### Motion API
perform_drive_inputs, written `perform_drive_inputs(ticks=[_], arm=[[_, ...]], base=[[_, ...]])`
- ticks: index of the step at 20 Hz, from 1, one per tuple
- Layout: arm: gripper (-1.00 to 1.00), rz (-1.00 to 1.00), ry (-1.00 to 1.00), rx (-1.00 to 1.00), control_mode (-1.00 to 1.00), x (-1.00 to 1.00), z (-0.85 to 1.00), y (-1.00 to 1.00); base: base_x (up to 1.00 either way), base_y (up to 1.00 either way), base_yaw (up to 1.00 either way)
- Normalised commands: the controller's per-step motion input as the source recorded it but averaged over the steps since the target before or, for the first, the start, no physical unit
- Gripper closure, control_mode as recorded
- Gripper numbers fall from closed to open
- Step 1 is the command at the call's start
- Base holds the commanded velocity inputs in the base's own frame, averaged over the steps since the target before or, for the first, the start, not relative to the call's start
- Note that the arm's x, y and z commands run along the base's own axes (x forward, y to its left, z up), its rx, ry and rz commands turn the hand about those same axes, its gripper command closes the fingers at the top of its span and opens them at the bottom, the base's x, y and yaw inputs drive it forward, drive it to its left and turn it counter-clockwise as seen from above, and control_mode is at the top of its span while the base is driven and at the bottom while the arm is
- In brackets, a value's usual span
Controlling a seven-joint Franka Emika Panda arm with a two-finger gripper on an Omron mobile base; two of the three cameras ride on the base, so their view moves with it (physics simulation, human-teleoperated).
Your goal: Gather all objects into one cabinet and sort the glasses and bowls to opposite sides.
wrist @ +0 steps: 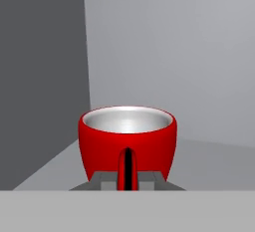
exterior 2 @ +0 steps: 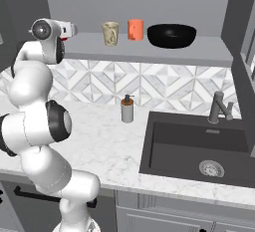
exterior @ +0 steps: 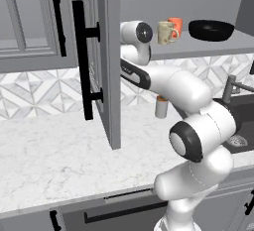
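Red mug (wrist: 127,144), its handle facing the camera and pinched between the nearly closed tips of the gripper (wrist: 127,178), hung just above the left end of the grey cabinet shelf (exterior 2: 149,52) as the white arm reached in past the open door (exterior: 106,61) with its black bar handle (exterior: 82,59). Whether the mug's base had touched the shelf could not be told from the hand view. Further along the shelf stood the beige mug (exterior 2: 110,33), the orange cup (exterior 2: 135,29) just beside it, and the wide black bowl (exterior 2: 171,36) toward the right end.

The hold was only on the thin handle, so the mug could have swung or tipped in the grip; a release with the base off the shelf or tilted would likely have sent it rolling toward the shelf's front edge and down onto the marble table (exterior: 54,150). The cabinet's dark side wall sat close to the mug's left, and a sideways nudge might have knocked it askew. On the way out, the wrist passed near the door's edge and could have clipped it. The mug also sat well apart from the other cups, which was acceptable for sorting only if the bowls stayed at the opposite end. A soap dispenser (exterior 2: 127,109) stood below, by the sink (exterior 2: 199,149).
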Motion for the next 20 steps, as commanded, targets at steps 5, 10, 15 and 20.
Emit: perform_drive_inputs(ticks=[5, 10, 15, 20], arm=[[1.00, 0.00, 0.00, 0.00, -1.00, 0.30, 0.00, 0.00], [1.00, 0.00, 0.00, 0.00, -1.00, 0.39, 0.00, 0.01], [1.00, 0.00, 0.00, 0.00, -1.00, 0.22, 0.00, 0.02], [-1.00, 0.00, 0.00, 0.00, -1.00, 0.21, 0.00, 0.05]], base=[[0.00, 0.00, 0.00], [0.00, 0.00, 0.00], [0.00, 0.00, 0.00], [0.00, 0.00, 0.00]])
